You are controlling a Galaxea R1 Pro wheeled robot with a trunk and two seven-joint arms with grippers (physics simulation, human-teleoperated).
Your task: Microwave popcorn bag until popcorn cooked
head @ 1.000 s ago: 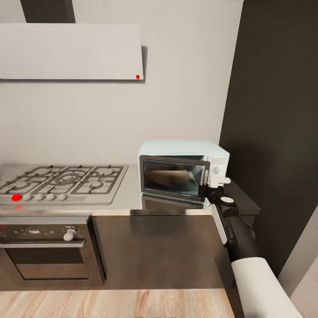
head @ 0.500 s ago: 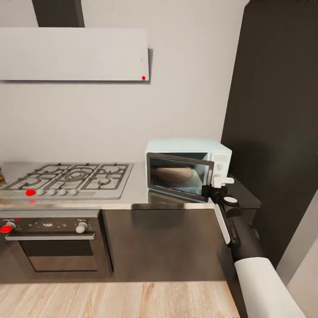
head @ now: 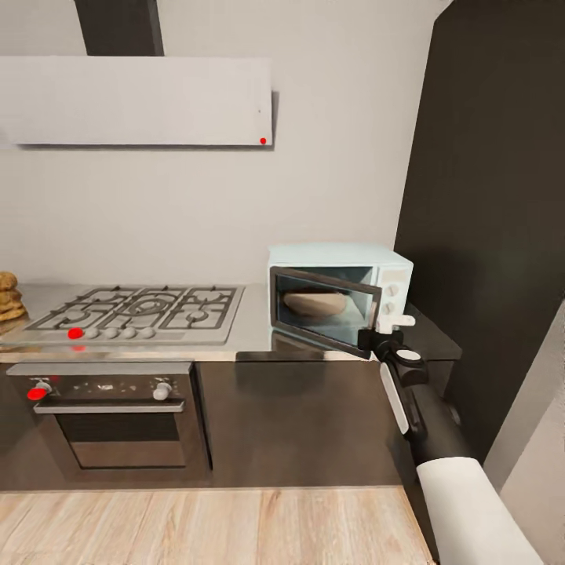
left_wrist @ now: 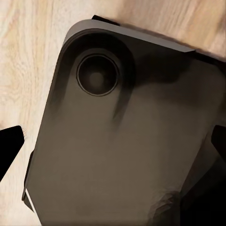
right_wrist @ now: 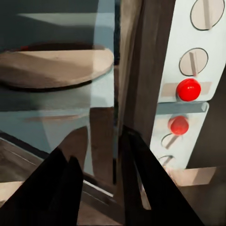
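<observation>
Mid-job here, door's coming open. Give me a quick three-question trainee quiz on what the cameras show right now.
1. True or false: the microwave door is fully shut.
2. What sits left of the microwave on the countertop? A) a sink B) a gas hob C) a kettle
3. Fill in: the right gripper is at the door's ____ edge, beside the knob panel.

Key:
1. False. The door stands partly open, and the beige turntable shows behind it.
2. B.
3. Free (the opening edge); in the right wrist view its fingers straddle that edge.

Pale-blue microwave (head: 339, 297) ajar on countertop (head: 255, 326)
</observation>
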